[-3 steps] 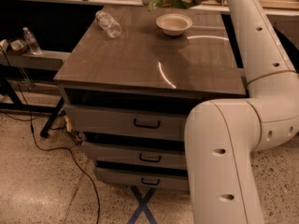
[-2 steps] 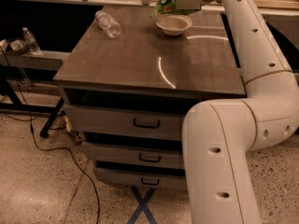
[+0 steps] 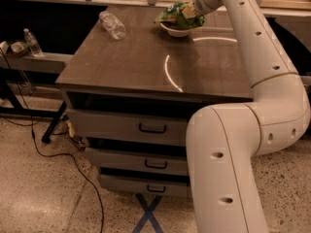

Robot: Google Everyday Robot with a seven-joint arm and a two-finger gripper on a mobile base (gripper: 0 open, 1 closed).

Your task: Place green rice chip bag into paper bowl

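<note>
The green rice chip bag (image 3: 174,14) lies across the top of the paper bowl (image 3: 176,32) at the far middle of the brown table (image 3: 146,67). It covers most of the bowl, so only the bowl's near rim and base show. My gripper (image 3: 191,11) is at the bag's right end, just above the bowl, and is opening to let go of the bag. My white arm reaches in from the lower right and arcs over the table's right side.
A clear plastic bottle (image 3: 112,24) lies on its side at the table's far left. Drawers (image 3: 151,128) are under the tabletop. A small bottle (image 3: 33,42) stands on a low shelf to the left. A black cable (image 3: 73,169) runs over the floor.
My gripper has come down and a little left with the bag, from above the table's far edge to right over the bowl. The bag now rests on the bowl.
</note>
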